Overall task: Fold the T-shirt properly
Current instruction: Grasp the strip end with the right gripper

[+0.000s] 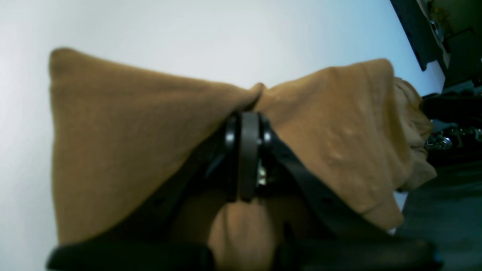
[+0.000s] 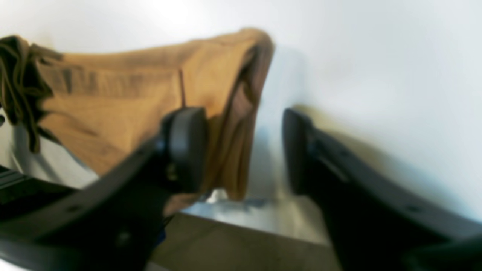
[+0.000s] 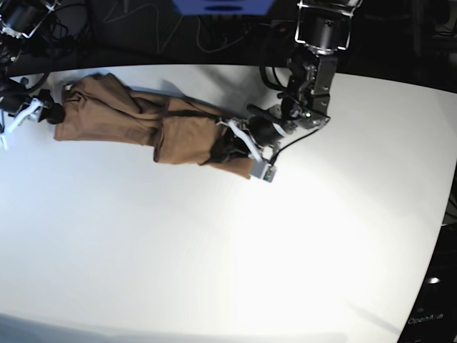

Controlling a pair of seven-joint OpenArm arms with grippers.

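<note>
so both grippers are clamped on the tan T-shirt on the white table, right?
Not both. In the right wrist view the right gripper is open, the T-shirt beside one finger. The left gripper is clamped on it, on the white table.

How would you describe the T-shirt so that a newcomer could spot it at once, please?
Look at the white table, along its far edge. The T-shirt lies there as a long bunched strip between the two arms, its end pinched in the left gripper. It is plain tan-brown, the only cloth.
</note>
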